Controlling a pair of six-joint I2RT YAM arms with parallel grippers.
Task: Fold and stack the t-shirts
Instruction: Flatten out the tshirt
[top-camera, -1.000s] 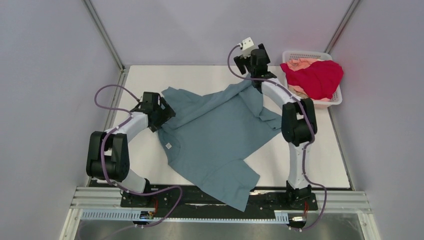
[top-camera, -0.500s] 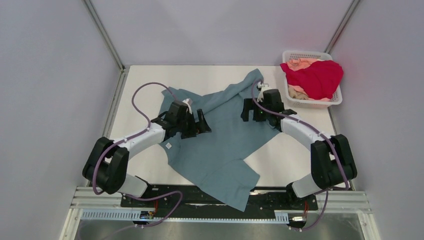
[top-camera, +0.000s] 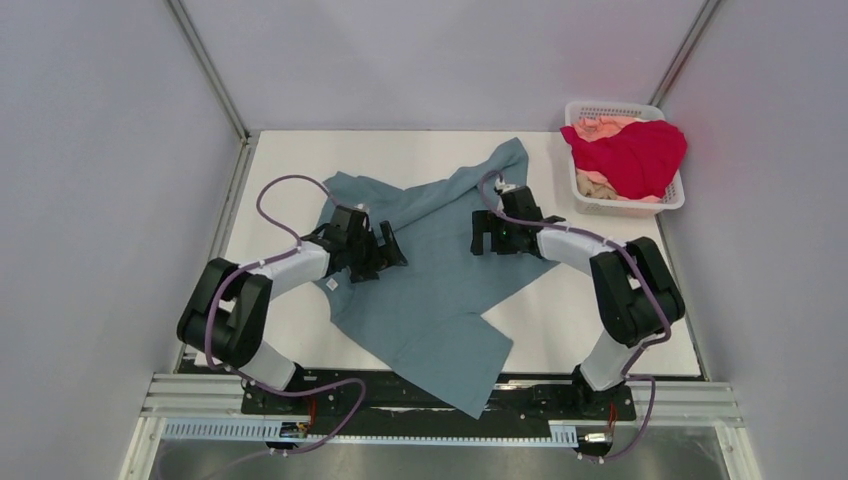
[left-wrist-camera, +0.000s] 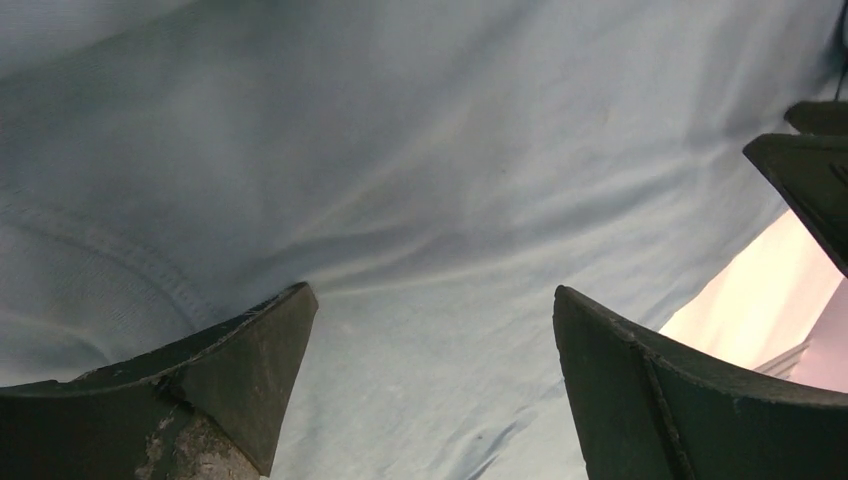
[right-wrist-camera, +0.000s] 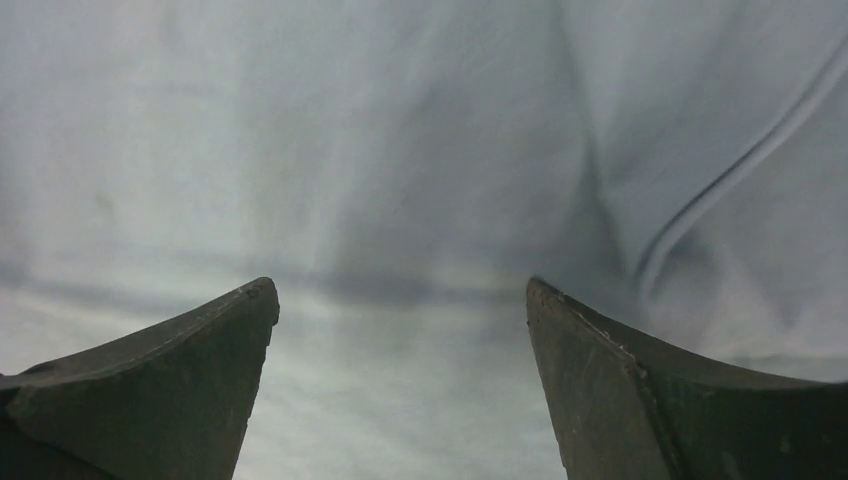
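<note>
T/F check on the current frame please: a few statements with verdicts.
1. The left gripper and the right gripper are both open over the teal t-shirt. True.
2. The red t-shirt lies on the table. False: it is in the white basket.
3. The teal t-shirt is folded. False: it lies spread out and wrinkled.
4. A peach t-shirt is in the basket, partly under the red one. True.
</note>
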